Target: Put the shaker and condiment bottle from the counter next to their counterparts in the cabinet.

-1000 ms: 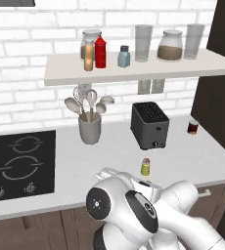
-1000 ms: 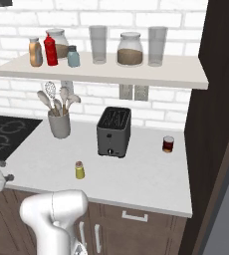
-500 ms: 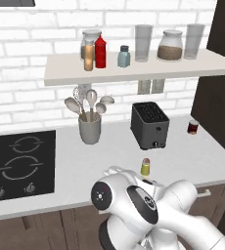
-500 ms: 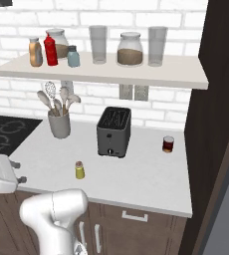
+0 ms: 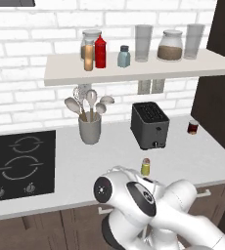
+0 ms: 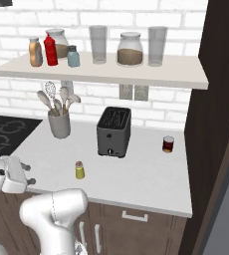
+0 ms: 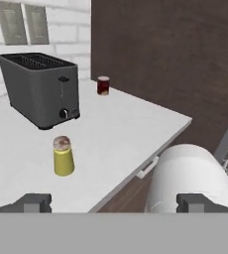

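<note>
The shaker (image 7: 63,157) stands upright on the bench (image 7: 121,119), lower left of the hand view, not yet gripped. The condiment bottle (image 5: 88,55) is already on the shelf (image 5: 134,72) beside the red squeeze bottle (image 5: 100,52). The end effector (image 7: 113,202) is spread wide, empty, and must be advanced to straddle the shaker. The toaster (image 7: 40,88) stands just behind; a small dark-red jar (image 7: 103,85) sits farther off.

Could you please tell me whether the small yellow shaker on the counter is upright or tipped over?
Upright: the small yellow-olive shaker stands on its base on the pale counter, reddish top uppermost.
</note>
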